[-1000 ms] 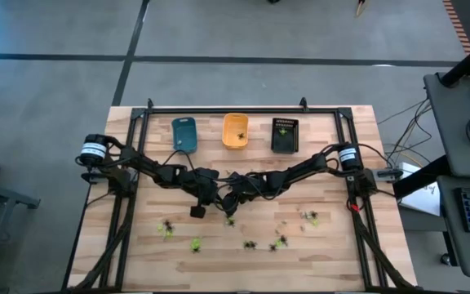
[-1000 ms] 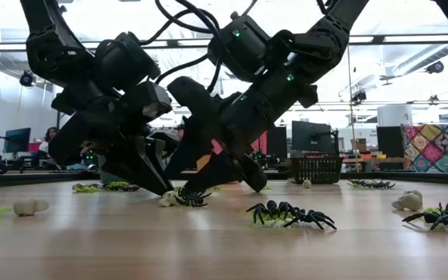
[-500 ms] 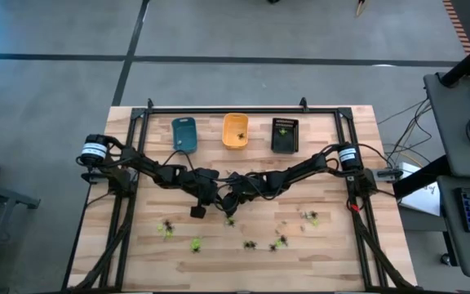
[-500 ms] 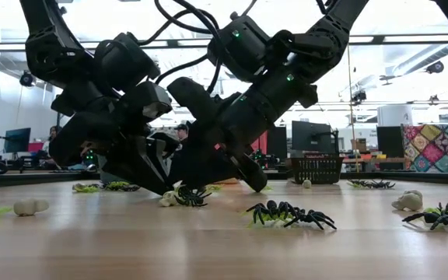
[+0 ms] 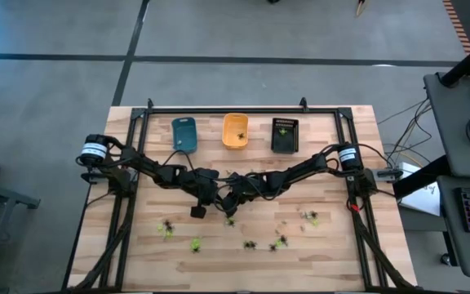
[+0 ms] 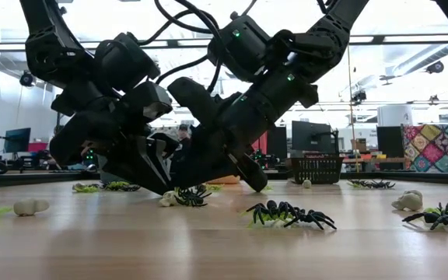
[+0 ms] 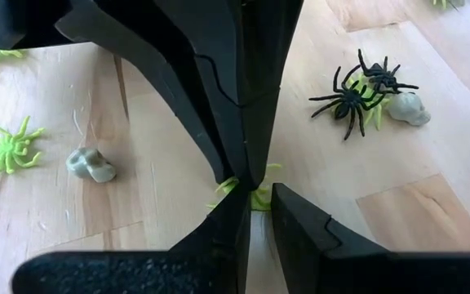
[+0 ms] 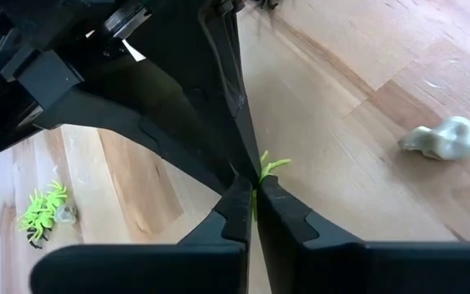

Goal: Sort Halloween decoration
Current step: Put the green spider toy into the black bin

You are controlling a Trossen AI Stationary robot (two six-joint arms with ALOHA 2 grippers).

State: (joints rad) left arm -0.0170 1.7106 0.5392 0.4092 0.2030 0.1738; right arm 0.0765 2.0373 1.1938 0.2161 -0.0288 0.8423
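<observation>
My two grippers meet tip to tip at the table's middle over one yellow-green spider (image 7: 254,194). My left gripper (image 7: 258,214) comes from the table's left and is shut on it. My right gripper (image 8: 255,200) comes from the right and is shut on the same spider (image 8: 268,167). In the low view the dark fingers hide it. A black spider (image 6: 190,198) and a pale whitish figure (image 6: 168,200) lie on the wood just below them. More spiders (image 5: 280,241) lie scattered on the near half of the table. My left gripper pinches the yellow-green spider's body (image 7: 259,198) between its two fingertips, slanting down from the table's left. Whether the spider rests on the wood or hangs just above it, I cannot tell. My right gripper pinches the spider's other side between its shut fingertips; only green legs (image 8: 269,166) stick out beside them. It slants down from the table's right, facing the left fingers.
A blue tray (image 5: 184,133), an orange tray (image 5: 235,131) and a black tray (image 5: 285,135) stand in a row at the far edge. Two black spiders (image 7: 357,90) and whitish figures (image 7: 406,108) (image 8: 443,137) lie close to the grippers. A black frame (image 5: 243,109) borders the table.
My right gripper has shut its fingers on the yellow-green spider without moving away. My left gripper has kept still.
</observation>
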